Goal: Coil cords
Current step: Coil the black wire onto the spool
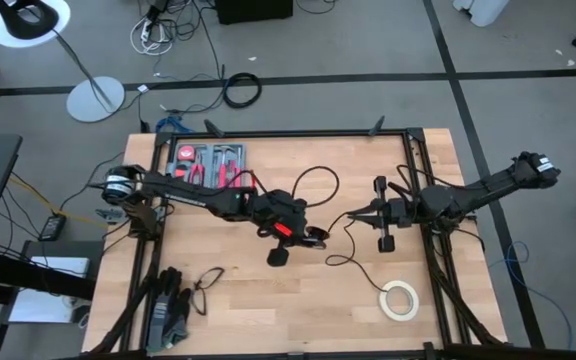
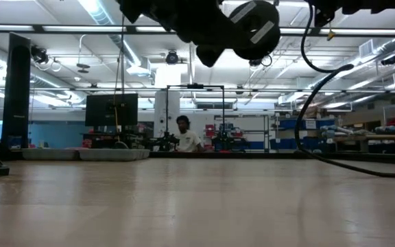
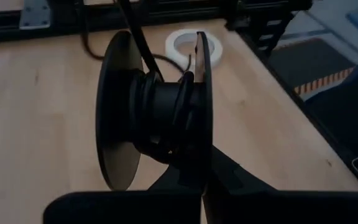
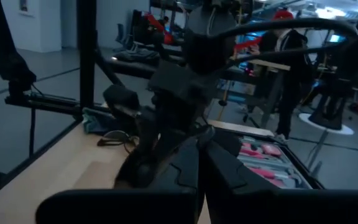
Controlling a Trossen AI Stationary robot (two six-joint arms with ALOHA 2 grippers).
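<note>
A thin black cable (image 1: 340, 255) lies in loose curves on the wooden table between my two arms, and part of it is wound on a black two-flange spool (image 3: 160, 112). My left gripper (image 1: 306, 235) is over the table's middle, shut on that spool, which is held above the table. My right gripper (image 1: 356, 214) points toward the table's left edge, facing the left one, with its fingers shut where the cable reaches them. From there the cable hangs down to the table (image 2: 310, 96). The cable's chunky end piece does not show clearly. My left gripper pinches the rim of one spool flange (image 3: 201, 146) between its two fingers (image 3: 229, 177). The spool stands on edge, clear of the table, with cable turns around its hub (image 3: 180, 102) and one strand leading away (image 3: 132, 31). My right gripper meets the cable at its fingertips (image 1: 351, 215), level, from the table's right side. Its shut fingers (image 4: 188, 168) hide the place of contact. The cable runs slack from there down to the table (image 1: 330, 261).
A cream-white tape roll (image 1: 400, 298) lies near the front right. An open tool case with red-handled tools (image 1: 208, 160) sits at the far left. Black gloves (image 1: 168, 312) and a pair of eyeglasses (image 1: 206, 283) lie at the front left. A person (image 2: 182, 140) stands far behind the table.
</note>
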